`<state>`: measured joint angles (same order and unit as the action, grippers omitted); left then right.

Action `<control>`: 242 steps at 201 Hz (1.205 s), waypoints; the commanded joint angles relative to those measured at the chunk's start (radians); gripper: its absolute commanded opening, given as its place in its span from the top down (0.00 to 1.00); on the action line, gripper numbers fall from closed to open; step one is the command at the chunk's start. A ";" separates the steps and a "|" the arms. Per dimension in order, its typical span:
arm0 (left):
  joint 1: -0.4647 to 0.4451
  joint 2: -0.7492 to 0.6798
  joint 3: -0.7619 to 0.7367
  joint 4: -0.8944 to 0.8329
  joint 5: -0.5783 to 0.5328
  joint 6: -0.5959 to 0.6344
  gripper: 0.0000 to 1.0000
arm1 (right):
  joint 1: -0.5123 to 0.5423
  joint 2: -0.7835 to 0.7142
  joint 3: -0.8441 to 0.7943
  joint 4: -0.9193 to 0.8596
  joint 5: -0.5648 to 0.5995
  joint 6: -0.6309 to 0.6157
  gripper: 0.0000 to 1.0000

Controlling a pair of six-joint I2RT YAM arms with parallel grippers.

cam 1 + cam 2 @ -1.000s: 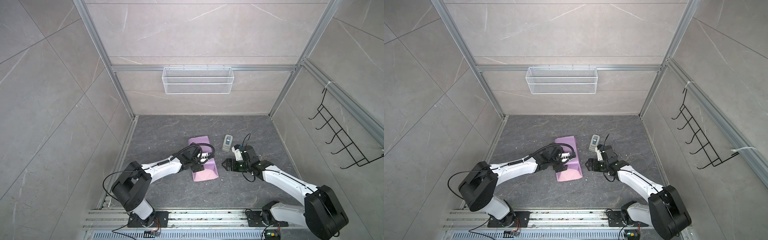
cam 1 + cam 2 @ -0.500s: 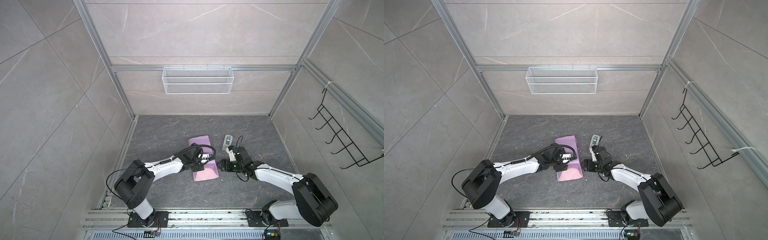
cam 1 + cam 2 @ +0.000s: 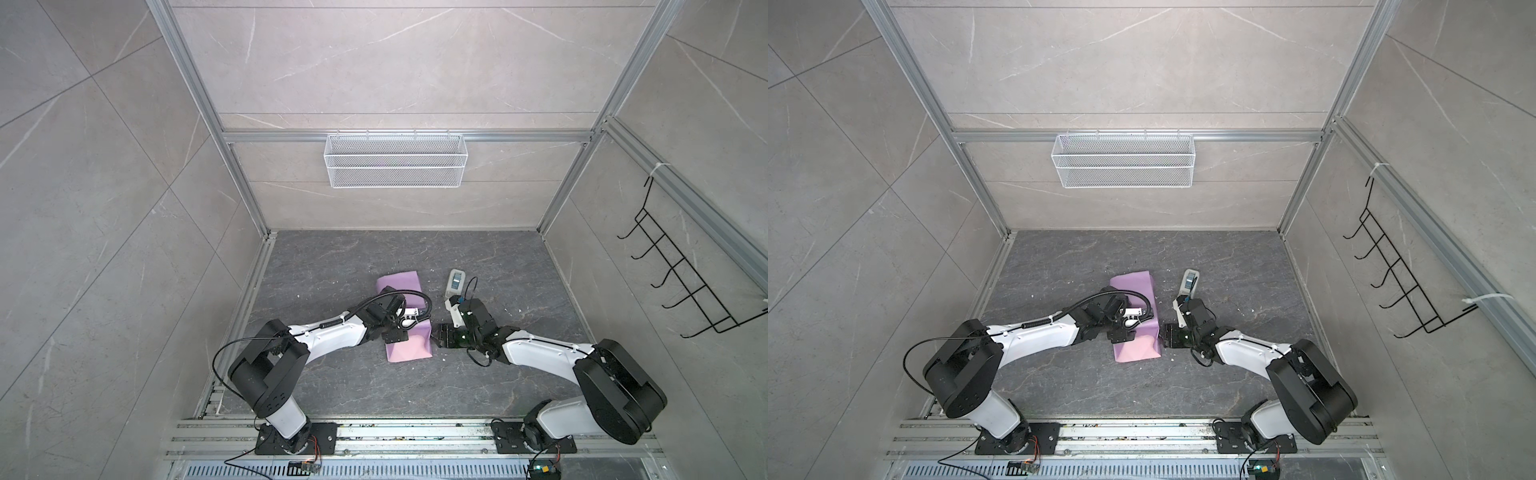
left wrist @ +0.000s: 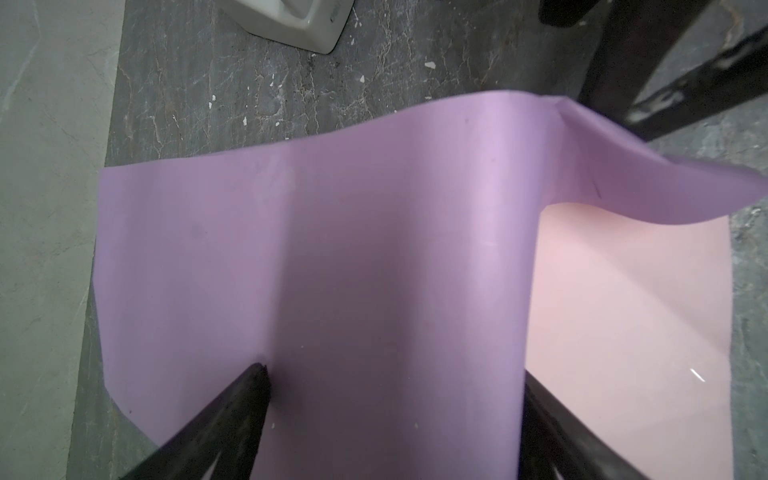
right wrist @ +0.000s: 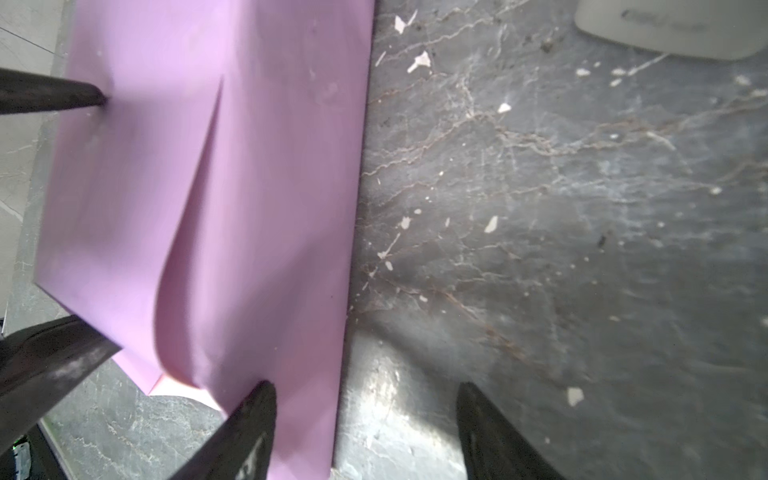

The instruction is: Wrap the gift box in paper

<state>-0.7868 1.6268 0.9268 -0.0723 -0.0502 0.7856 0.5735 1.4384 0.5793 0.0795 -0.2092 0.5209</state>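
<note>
Grey marbled floor (image 3: 498, 270): paper (image 3: 401, 282) lies lilac-up over a gift box we can't see, left gripper (image 4: 392, 374) splayed, pinning it, right gripper (image 5: 365, 388) open astride the edge, so we pinch low, then fold tight.

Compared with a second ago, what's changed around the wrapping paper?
The right arm swung in toward the paper; its jaws, open, now straddle the sheet's edge, gripping nothing. The left arm stayed put, jaws spread and pressing on the paper. The paper's near right edge has been pushed inward; the white handheld device has not moved.
</note>
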 commanded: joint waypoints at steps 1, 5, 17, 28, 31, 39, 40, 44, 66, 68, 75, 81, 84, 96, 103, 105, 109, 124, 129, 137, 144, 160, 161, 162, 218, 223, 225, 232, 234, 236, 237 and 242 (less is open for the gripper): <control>0.000 0.014 -0.007 0.003 0.010 0.013 0.13 | 0.015 0.009 -0.016 0.035 0.011 0.020 0.30; 0.000 0.014 -0.007 0.003 0.010 0.012 0.13 | 0.019 0.010 -0.016 0.035 0.012 0.022 0.30; 0.000 0.015 -0.006 0.003 0.008 0.014 0.13 | 0.024 0.014 -0.016 0.043 0.012 0.027 0.30; 0.000 0.014 -0.008 0.000 0.010 0.012 0.13 | 0.030 0.017 -0.019 0.055 0.016 0.033 0.30; -0.001 0.014 -0.007 0.000 0.010 0.012 0.13 | 0.032 0.018 -0.021 0.058 0.016 0.035 0.30; -0.001 0.014 -0.007 -0.002 0.009 0.013 0.13 | 0.037 0.022 -0.022 0.065 0.018 0.040 0.31; -0.001 0.014 -0.007 -0.003 0.009 0.013 0.13 | 0.037 0.022 -0.022 0.066 0.018 0.040 0.31; 0.000 0.014 -0.006 -0.003 0.009 0.012 0.13 | 0.039 0.023 -0.022 0.070 0.019 0.043 0.32; -0.001 0.011 -0.004 -0.006 0.008 0.014 0.13 | 0.054 0.031 -0.024 0.093 0.030 0.059 0.35; 0.000 0.011 -0.004 -0.005 0.009 0.015 0.13 | 0.057 0.032 -0.024 0.095 0.031 0.060 0.36; 0.000 0.010 -0.004 -0.005 0.012 0.014 0.13 | 0.062 0.037 -0.024 0.102 0.038 0.065 0.37; -0.001 0.008 -0.003 -0.006 0.013 0.014 0.13 | 0.066 0.042 -0.024 0.108 0.044 0.068 0.38; -0.001 0.007 -0.004 -0.006 0.012 0.014 0.13 | 0.069 0.044 -0.024 0.110 0.046 0.071 0.39; 0.000 0.006 -0.002 -0.009 0.015 0.012 0.13 | 0.077 0.054 -0.025 0.130 0.052 0.080 0.41; -0.002 0.007 -0.003 -0.010 0.018 0.012 0.13 | 0.082 0.059 -0.026 0.141 0.057 0.086 0.43; -0.001 0.006 -0.002 -0.010 0.017 0.012 0.13 | 0.083 0.060 -0.027 0.144 0.059 0.088 0.43; -0.001 0.006 -0.002 -0.012 0.018 0.012 0.13 | 0.087 0.063 -0.027 0.150 0.062 0.090 0.44; -0.002 0.005 -0.002 -0.013 0.018 0.012 0.13 | 0.095 0.068 -0.028 0.168 0.073 0.100 0.47; -0.001 0.005 -0.002 -0.014 0.018 0.012 0.13 | 0.099 0.069 -0.030 0.174 0.080 0.103 0.48; -0.002 0.003 -0.002 -0.016 0.021 0.012 0.13 | 0.104 0.071 -0.032 0.183 0.086 0.109 0.49; -0.002 0.003 0.000 -0.016 0.024 0.012 0.13 | 0.107 0.071 -0.034 0.193 0.093 0.115 0.50; -0.001 0.001 0.002 -0.016 0.030 0.010 0.13 | 0.112 0.073 -0.045 0.214 0.107 0.129 0.53; -0.002 0.002 0.002 -0.016 0.030 0.010 0.13 | 0.112 0.073 -0.046 0.216 0.108 0.131 0.53; -0.002 0.000 0.003 -0.017 0.030 0.009 0.13 | 0.113 0.073 -0.046 0.218 0.109 0.132 0.53; -0.002 -0.004 0.014 -0.028 0.060 -0.008 0.12 | 0.130 0.115 -0.049 0.294 0.118 0.165 0.61; -0.002 -0.005 0.016 -0.029 0.063 -0.010 0.12 | 0.131 0.118 -0.049 0.300 0.116 0.166 0.61; -0.002 -0.005 0.015 -0.031 0.067 -0.012 0.12 | 0.132 0.119 -0.049 0.301 0.116 0.166 0.61; -0.002 -0.006 0.018 -0.031 0.072 -0.017 0.12 | 0.136 0.123 -0.047 0.307 0.117 0.170 0.62; -0.002 -0.006 0.018 -0.031 0.074 -0.017 0.12 | 0.138 0.124 -0.047 0.308 0.116 0.172 0.62; -0.002 -0.006 0.018 -0.031 0.076 -0.018 0.12 | 0.139 0.125 -0.047 0.310 0.117 0.172 0.62; -0.002 -0.006 0.018 -0.031 0.076 -0.018 0.12 | 0.139 0.126 -0.047 0.311 0.116 0.173 0.62; -0.002 -0.005 0.018 -0.030 0.079 -0.020 0.12 | 0.141 0.130 -0.046 0.318 0.116 0.176 0.63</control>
<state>-0.7864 1.6268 0.9276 -0.0738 -0.0315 0.7818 0.6998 1.5436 0.5404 0.3420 -0.1112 0.6685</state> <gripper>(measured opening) 0.877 0.379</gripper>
